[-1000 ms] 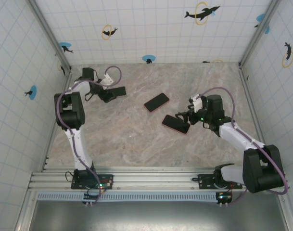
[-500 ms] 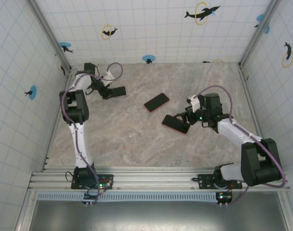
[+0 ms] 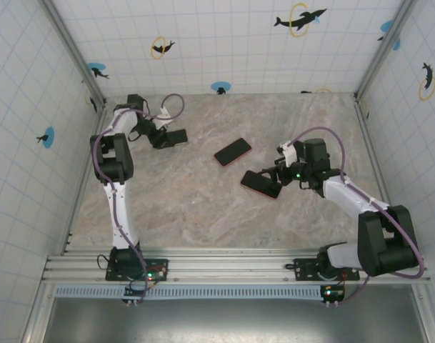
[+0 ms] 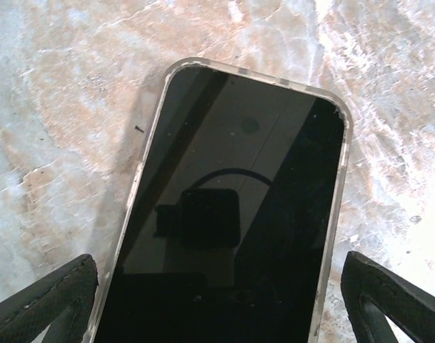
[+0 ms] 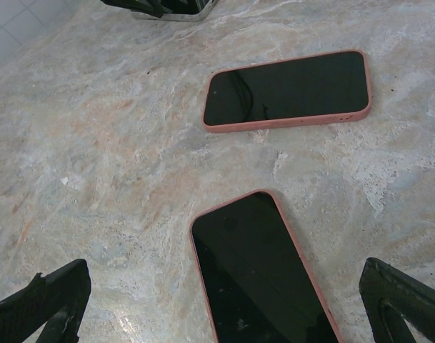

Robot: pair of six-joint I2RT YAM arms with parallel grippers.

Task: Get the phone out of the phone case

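One marble table (image 3: 203,207) carries three phones, each inside a case: two pink, one clear. The clear-cased phone (image 4: 231,214) lies face up at the far left, between the widely parted fingers of the left gripper (image 3: 162,138), which is not closed on it. The near pink-cased phone (image 3: 261,184) lies below the fully spread, empty fingers of the right gripper (image 3: 273,175); the far pink-cased phone (image 3: 233,151) lies just beyond
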